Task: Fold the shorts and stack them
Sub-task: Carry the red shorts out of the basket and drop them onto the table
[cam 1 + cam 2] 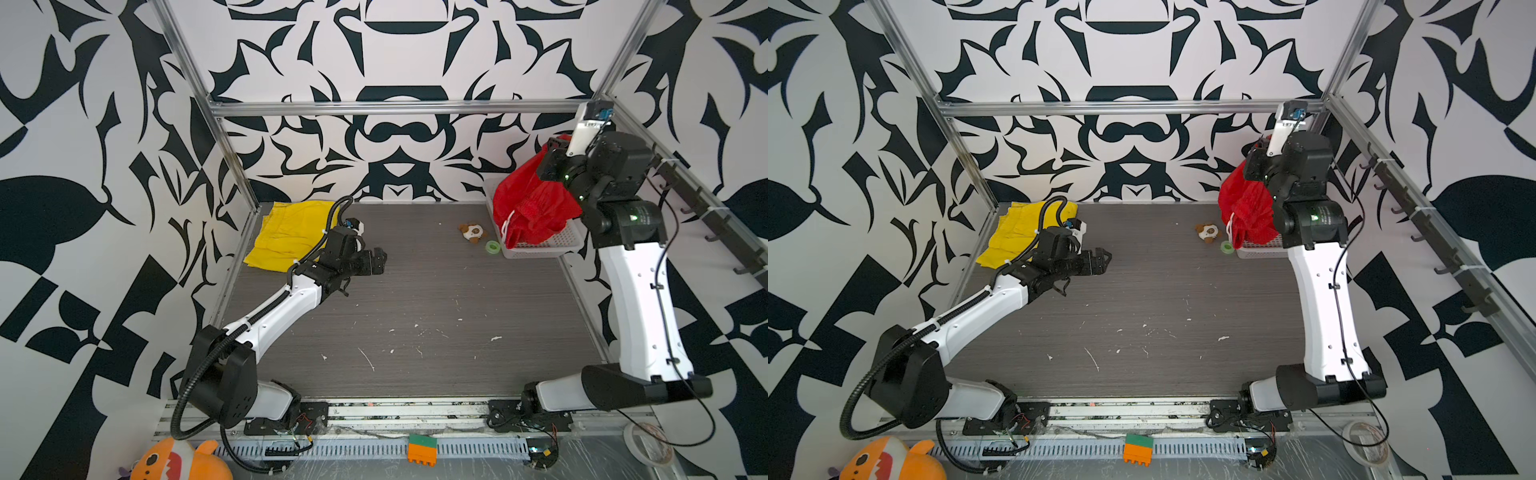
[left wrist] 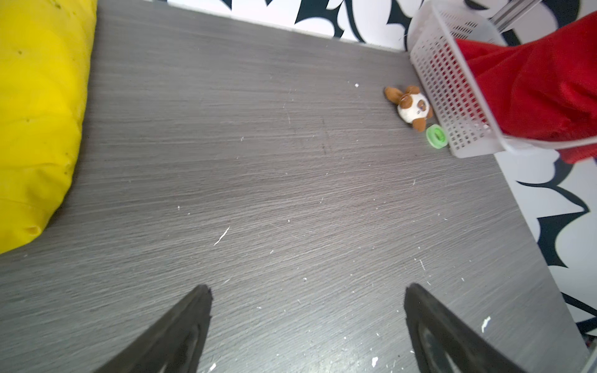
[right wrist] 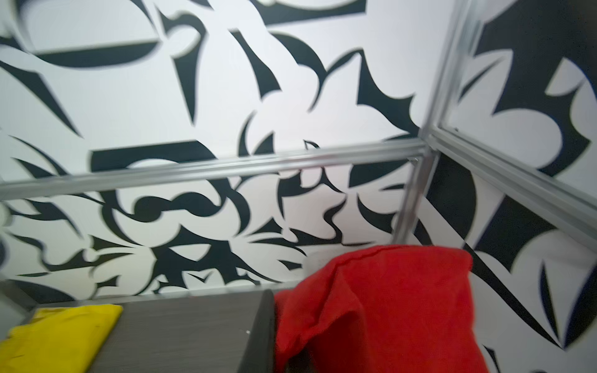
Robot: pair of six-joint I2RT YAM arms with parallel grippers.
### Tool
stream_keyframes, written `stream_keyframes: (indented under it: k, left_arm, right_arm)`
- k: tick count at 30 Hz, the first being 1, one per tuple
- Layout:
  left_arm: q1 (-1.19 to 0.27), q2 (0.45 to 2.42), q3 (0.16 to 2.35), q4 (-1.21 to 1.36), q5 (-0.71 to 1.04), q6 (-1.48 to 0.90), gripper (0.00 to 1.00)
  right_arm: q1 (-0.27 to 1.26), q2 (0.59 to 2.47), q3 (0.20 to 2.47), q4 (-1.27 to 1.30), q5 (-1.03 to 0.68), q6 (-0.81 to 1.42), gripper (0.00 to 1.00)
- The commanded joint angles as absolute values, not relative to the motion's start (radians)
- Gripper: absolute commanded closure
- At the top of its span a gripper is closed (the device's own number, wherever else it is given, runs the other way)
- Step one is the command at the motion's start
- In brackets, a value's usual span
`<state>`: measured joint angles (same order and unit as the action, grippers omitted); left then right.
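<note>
The yellow shorts [image 1: 286, 237] [image 1: 1013, 232] lie flat at the table's far left corner; they also show as yellow fabric [image 2: 35, 113] [image 3: 58, 336] in both wrist views. My left gripper [image 1: 380, 259] [image 1: 1104, 259] [image 2: 307, 290] hovers low over bare table just right of them, jaws wide open and empty. The red shorts [image 1: 528, 208] [image 1: 1246, 208] [image 2: 533, 90] [image 3: 381, 306] hang bunched from my right gripper [image 1: 556, 146] [image 1: 1256, 151], which is raised high at the far right and shut on their top. Their lower end with the white drawstring droops into the basket.
A white mesh basket [image 1: 557, 243] [image 2: 452, 97] sits at the far right. Beside it lie a small brown-and-white plush toy [image 1: 473, 232] [image 2: 412, 106] and a green ring [image 1: 493, 246] [image 2: 436, 137]. An orange-green brick [image 1: 422, 449] and an orange shark plush [image 1: 178, 459] rest off the front edge.
</note>
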<state>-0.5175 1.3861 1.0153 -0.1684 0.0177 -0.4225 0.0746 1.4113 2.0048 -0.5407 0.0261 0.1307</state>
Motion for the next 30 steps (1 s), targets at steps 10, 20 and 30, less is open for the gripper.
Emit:
stream_keyframes:
  k: [10, 20, 30]
  left_arm:
    - [-0.520, 1.122, 0.875, -0.030, -0.011, -0.321, 0.08]
    - [-0.513, 1.027, 0.888, -0.296, -0.306, -0.369, 0.04]
    - [-0.478, 0.908, 0.941, -0.477, -0.505, -0.441, 0.00]
  right_arm:
    - [0.182, 1.431, 2.222, -0.484, -0.491, 0.417, 1.00]
    - [0.551, 1.548, 2.180, -0.492, -0.458, 0.382, 1.00]
    - [0.693, 1.594, 2.108, -0.317, -0.588, 0.449, 1.00]
